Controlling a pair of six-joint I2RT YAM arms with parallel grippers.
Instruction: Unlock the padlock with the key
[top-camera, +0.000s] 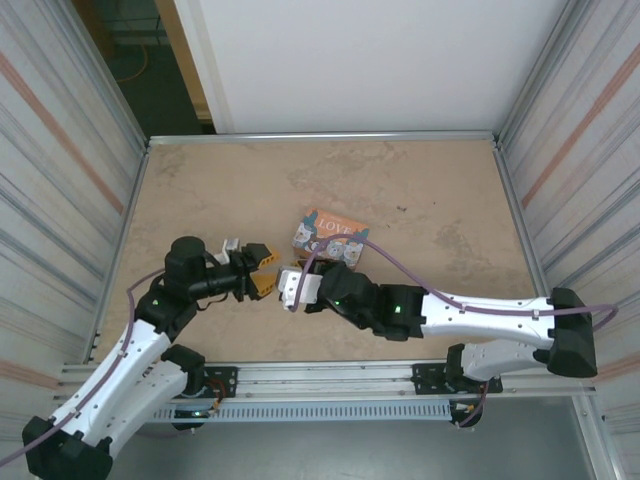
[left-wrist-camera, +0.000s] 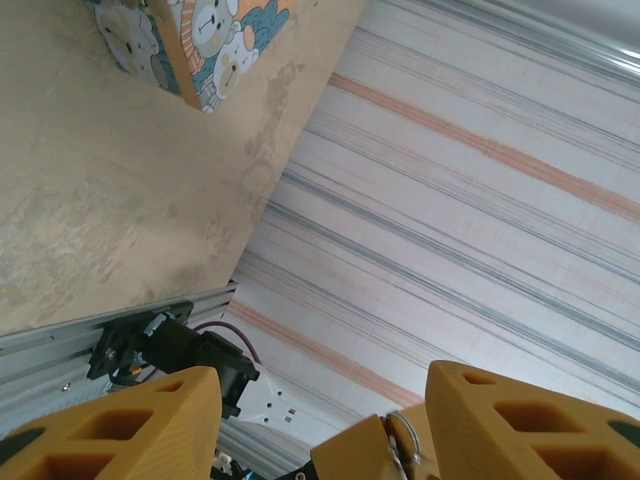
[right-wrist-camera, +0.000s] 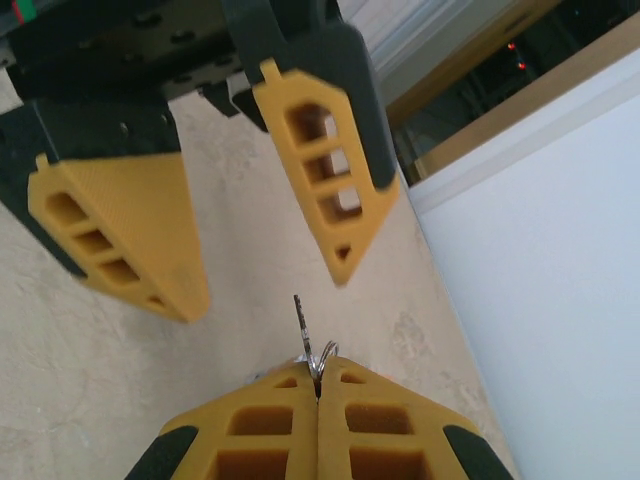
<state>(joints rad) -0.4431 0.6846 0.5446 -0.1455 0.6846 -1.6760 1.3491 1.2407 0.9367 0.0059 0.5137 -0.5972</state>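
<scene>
The left arm's black claw with yellow-orange ribbed fingers, the left claw (top-camera: 268, 268), is poised high over the beige mottled counter (top-camera: 420, 190). Its fingers (right-wrist-camera: 120, 235) are spread wide apart and nothing is gripped.

Just to its right, nearly tip to tip, the right claw (right-wrist-camera: 318, 378) of the same make is pressed together on the thin dark metal key (right-wrist-camera: 299, 320), clamped at the bow beside a small silvery ring (right-wrist-camera: 324, 354). The blade is aligned with this claw's own axis and aimed at the gap between the left fingers. Its tip is just short of the gap and neither finger is touched.

The right arm is judged the carrier, and insertion turns on this line being kept. The padlock's place cannot be told.

An orange cartoon-printed box (top-camera: 330, 235) is noted farther right and beyond, apart from both claws.
</scene>
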